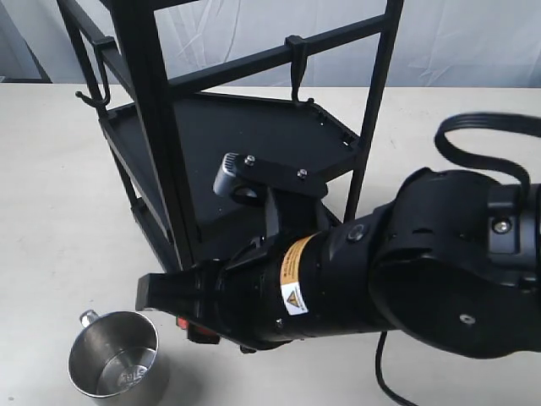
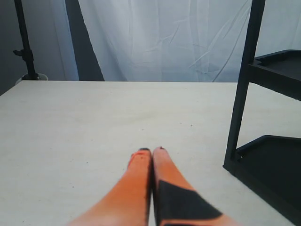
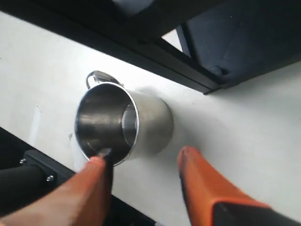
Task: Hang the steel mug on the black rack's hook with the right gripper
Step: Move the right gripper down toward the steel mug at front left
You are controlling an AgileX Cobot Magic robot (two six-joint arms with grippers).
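Look first at the surface: a pale, off-white table point(image 1: 51, 211) with a faint grain fills most of the exterior view, and a white, creased curtain point(image 1: 473, 42) closes off the room behind it along the top of the frame. In the left wrist view you see the same curtain across the upper half, a darker grey strip of wall beside it at the upper left, and a thin black stand point(image 2: 26, 47) at the far left edge.

The steel mug point(image 1: 114, 364) stands upright on the table at the lower left of the exterior view, mouth up, its small loop handle toward the upper left. The black rack point(image 1: 161, 152) rises behind it, filling the upper centre. The hook point(image 1: 296, 63) hangs from the rack's upper crossbar at top centre, well apart from the mug.

Your right gripper point(image 3: 143, 162) comes in from the right of the exterior view. Its orange fingers point(image 3: 207, 188) are spread, both tips still above and short of the mug; nothing is pinched.

Your left gripper point(image 2: 153, 150) has its fingers pressed together, well above bare table, near the rack's post.
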